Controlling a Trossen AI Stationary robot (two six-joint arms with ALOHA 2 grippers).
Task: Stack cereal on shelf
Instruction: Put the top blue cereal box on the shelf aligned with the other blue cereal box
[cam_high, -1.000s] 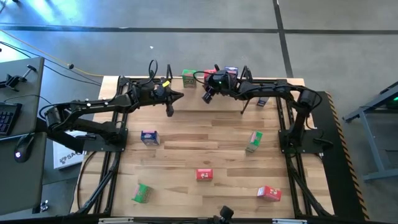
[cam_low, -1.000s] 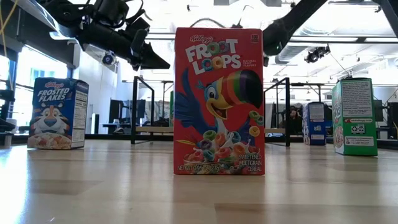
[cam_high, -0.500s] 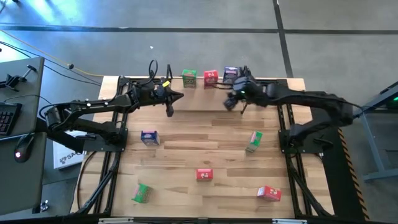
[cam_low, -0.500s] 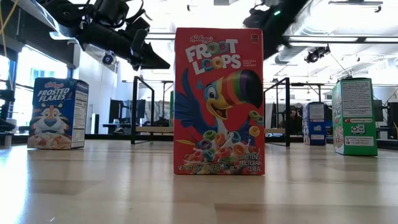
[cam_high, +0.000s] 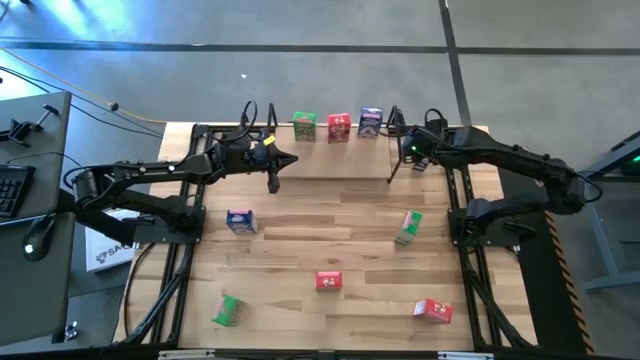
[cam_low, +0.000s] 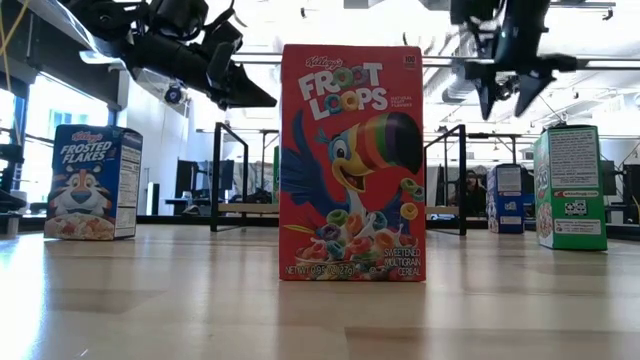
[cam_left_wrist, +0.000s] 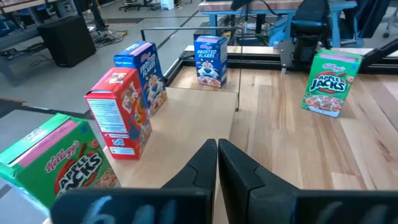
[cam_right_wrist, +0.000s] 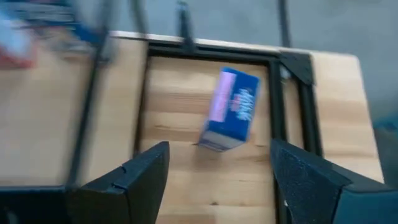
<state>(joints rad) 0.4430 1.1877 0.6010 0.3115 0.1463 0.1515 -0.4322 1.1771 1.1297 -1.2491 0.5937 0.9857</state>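
Right gripper (cam_right_wrist: 219, 147): fingers spread wide, nothing between them, poised above a blue box (cam_right_wrist: 229, 109) that stands upright at the table's (cam_high: 330, 245) far right corner, just beside the shelf's (cam_high: 330, 155) black end frame. Left gripper (cam_left_wrist: 217, 144): fingers pressed together, empty, hovering at the shelf's left end.

Possible trouble from here:
- Clipping the frame with a finger on the way down, given how close the box stands.
- Pinching the box off-centre and tilting or dropping it.
- Knocking over the standing row when setting another box beside it.
- Crowding the left gripper, parked close to the shelf's front edge.

Count, nine cereal boxes in all:
- On the shelf, upright in a row: one green (cam_high: 304, 126), one red (cam_high: 338, 125), one blue (cam_high: 370, 121).
- Loose on the table: two blue, two green, two red.
- So three of each colour.
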